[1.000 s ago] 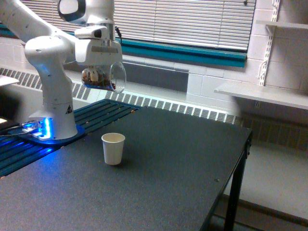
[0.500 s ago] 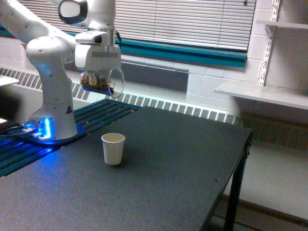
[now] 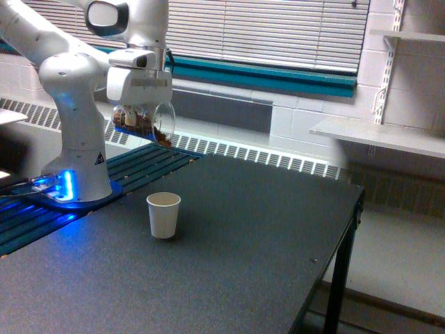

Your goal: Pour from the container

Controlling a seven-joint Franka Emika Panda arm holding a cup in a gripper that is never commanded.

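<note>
pour step | we're holding the container (image 3: pixel 144 122) clamped in the gripper (image 3: pixel 141 104), tipped rim-down so the nuts slide out | it's hanging high above the cup (image 3: pixel 163 215) on the surface (image 3: pixel 229 257)

My fingers (image 3: pixel 142 104) clamp the clear cylindrical plastic cup (image 3: pixel 146 122), tilted rim-down, brown nut-like bits inside, high above the desk (image 3: pixel 243 229).

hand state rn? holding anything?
Hand: closed on the clear container, tipped above the table, brown bits inside.
</note>
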